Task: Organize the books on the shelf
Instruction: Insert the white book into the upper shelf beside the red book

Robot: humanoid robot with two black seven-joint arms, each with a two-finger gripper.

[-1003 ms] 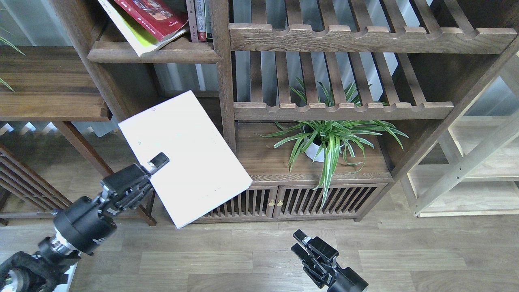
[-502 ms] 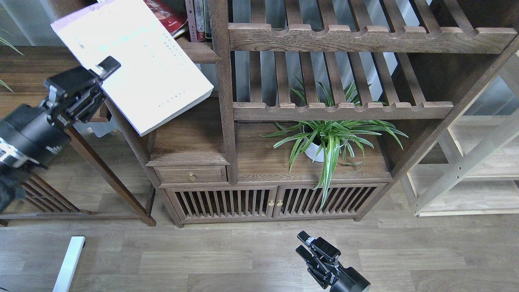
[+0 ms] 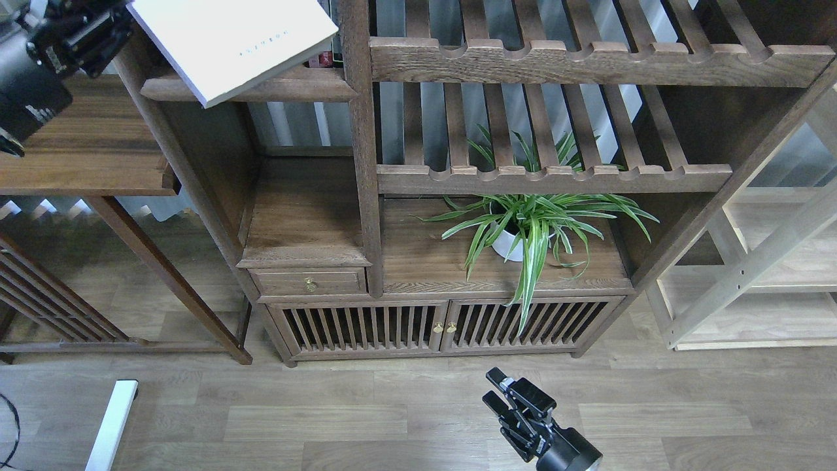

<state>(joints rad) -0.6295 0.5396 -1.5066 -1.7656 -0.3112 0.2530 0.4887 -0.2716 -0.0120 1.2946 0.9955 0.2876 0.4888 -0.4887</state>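
My left gripper [image 3: 121, 14] is at the top left, shut on the left edge of the pale lavender-white book [image 3: 229, 40]. The book lies tilted over the solid dark-brown shelf [image 3: 294, 88], and its near corner sticks out past the shelf's front edge. The red and the yellow-green books are hidden under it. My right gripper [image 3: 498, 390] is low over the floor at the bottom centre-right, open and empty, far from the shelf.
Narrow upright book spines [image 3: 325, 61] peek out by the bookcase post. A potted spider plant [image 3: 523, 229] stands on the lower cabinet top. Slatted shelves [image 3: 556, 176] fill the right bay. A dark side table [image 3: 78, 144] is at the left, a pale rack [image 3: 752, 275] at the right.
My left gripper has lifted the pale book up and to the left, from in front of the lower compartment to over the top-left shelf, covering the red and yellow-green books. The right gripper barely moved.
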